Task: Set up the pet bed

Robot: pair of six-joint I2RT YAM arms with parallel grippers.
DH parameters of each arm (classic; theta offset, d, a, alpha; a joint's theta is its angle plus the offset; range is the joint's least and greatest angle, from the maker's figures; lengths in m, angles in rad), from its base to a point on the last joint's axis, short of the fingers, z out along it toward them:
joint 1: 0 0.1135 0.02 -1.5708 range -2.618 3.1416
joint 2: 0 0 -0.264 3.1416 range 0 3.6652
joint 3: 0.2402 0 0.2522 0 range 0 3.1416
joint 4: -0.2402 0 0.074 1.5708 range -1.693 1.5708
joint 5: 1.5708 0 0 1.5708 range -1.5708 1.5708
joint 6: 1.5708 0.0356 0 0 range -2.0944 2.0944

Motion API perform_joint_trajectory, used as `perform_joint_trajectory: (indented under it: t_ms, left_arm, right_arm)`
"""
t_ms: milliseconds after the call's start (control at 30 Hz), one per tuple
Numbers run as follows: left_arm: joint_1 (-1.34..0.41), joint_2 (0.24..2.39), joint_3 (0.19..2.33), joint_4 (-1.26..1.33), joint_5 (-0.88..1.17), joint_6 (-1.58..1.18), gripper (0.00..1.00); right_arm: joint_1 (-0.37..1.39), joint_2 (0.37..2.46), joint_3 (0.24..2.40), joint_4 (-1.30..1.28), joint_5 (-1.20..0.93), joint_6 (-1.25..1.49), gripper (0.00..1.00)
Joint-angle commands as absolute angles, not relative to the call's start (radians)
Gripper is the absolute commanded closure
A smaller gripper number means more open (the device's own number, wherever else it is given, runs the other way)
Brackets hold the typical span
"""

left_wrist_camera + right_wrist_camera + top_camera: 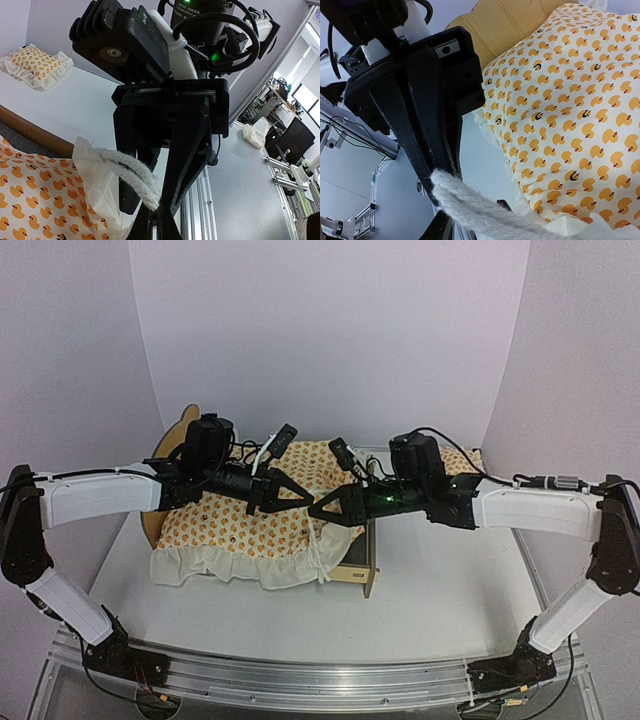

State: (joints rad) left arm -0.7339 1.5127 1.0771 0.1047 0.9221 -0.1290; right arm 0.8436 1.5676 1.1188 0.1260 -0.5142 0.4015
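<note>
Duck-print cushion (250,525) covers the pet bed (358,576), pillow (35,62) well apart

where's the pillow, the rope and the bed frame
pillow (35,64), left wrist view, middle of its top
rope (480,207), right wrist view, middle of the strand
bed frame (510,25), right wrist view, bare plywood board
</note>
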Motion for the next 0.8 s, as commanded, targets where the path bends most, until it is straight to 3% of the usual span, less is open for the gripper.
perform_joint_trajectory:
  t_ms: [0,200,500,767]
  left_arm:
    - [-0.734,1.517,1.110,0.126,0.938,-0.126,1.00]
    - [-0.733,1.514,1.110,0.112,0.938,-0.118,1.00]
    - [-0.712,1.508,1.117,0.062,0.907,-0.075,1.00]
    - [-0.711,1.515,1.117,0.096,0.926,-0.104,1.00]
  right_arm:
    - [0.845,1.598,1.167,0.183,-0.558,0.409,0.76]
    - [0.844,1.586,1.148,0.208,-0.536,0.420,0.99]
    - [0.844,1.481,1.067,0.204,-0.439,0.432,1.00]
    - [0.852,1.524,1.083,0.202,-0.460,0.432,1.00]
